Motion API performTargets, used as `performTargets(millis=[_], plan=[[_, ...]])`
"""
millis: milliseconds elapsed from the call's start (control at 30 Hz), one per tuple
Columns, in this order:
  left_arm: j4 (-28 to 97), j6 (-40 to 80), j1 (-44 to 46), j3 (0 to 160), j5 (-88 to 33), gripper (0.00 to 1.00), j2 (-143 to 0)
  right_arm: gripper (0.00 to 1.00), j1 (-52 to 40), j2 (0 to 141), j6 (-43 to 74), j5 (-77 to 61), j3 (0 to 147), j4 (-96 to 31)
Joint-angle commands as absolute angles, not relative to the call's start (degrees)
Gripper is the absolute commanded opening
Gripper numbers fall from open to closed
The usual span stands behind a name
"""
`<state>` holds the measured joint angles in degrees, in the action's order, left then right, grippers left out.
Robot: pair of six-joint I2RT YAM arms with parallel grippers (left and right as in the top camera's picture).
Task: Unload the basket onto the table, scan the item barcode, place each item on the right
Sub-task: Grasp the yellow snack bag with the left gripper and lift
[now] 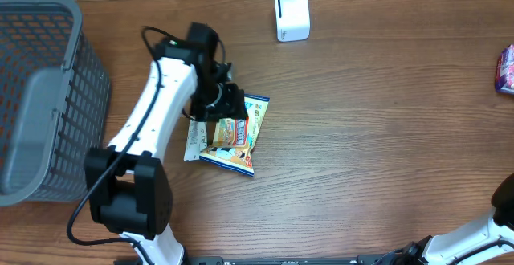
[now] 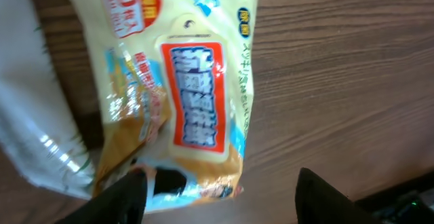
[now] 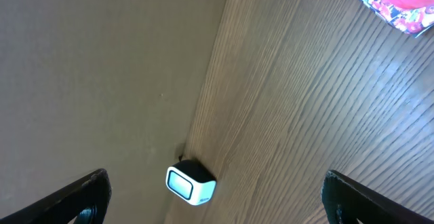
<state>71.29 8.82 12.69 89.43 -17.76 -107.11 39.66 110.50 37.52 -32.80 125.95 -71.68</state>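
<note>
Left gripper (image 2: pixel 218 191) hovers above the snack packet (image 1: pixel 240 135), apparently not gripping it.

The left arm (image 1: pixel 152 108) is stretched from the near edge of the table (image 1: pixel 361 136) away and rightward, and its wrist is bent so that the left gripper (image 1: pixel 221 103) is pointed downward. Its fingers (image 2: pixel 324 195) are seen apart in the wrist view, seemingly only part-way. The right arm (image 1: pixel 472 234) is folded low at the near right corner, and the right gripper (image 3: pixel 217 197) is spread wide.
</note>
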Motion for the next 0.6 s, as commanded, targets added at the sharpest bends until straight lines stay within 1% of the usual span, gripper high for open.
performTargets(millis=[0, 133, 200, 233, 267, 300, 333, 367, 567], plan=[[68.8, 9.8, 13.8, 86.7, -14.2, 0.6, -106.1, 1.0, 39.7, 110.4, 37.5, -33.1, 126.0, -71.7], [68.1, 10.3, 14.0, 85.3, -13.1, 0.63, -106.8, 1.0, 39.7, 110.4, 37.5, -33.1, 126.0, -71.7], [68.0, 10.3, 14.0, 84.5, -13.2, 0.61, -107.2, 1.0, 39.7, 110.4, 37.5, -33.1, 126.0, -71.7], [67.9, 10.3, 14.0, 84.0, -13.4, 0.57, -107.4, 1.0, 39.7, 110.4, 37.4, -33.1, 126.0, -71.7], [66.7, 10.6, 14.3, 82.4, -13.8, 0.45, -107.5, 1.0, 39.7, 110.4, 37.5, -33.1, 126.0, -71.7], [65.8, 11.0, 14.6, 81.4, -14.1, 0.36, -107.5, 1.0, 39.7, 110.4, 37.5, -33.1, 126.0, -71.7], [65.0, 11.5, 14.8, 80.6, -14.3, 0.31, -107.5, 1.0, 39.7, 110.4, 37.5, -33.1, 126.0, -71.7], [63.9, 12.5, 15.2, 79.5, -14.5, 0.23, -107.5, 1.0, 39.7, 110.4, 37.5, -33.1, 126.0, -71.7], [57.1, 16.8, 17.1, 73.2, -14.4, 0.11, -107.5, 1.0, 39.7, 110.4, 37.5, -33.1, 126.0, -71.7]])
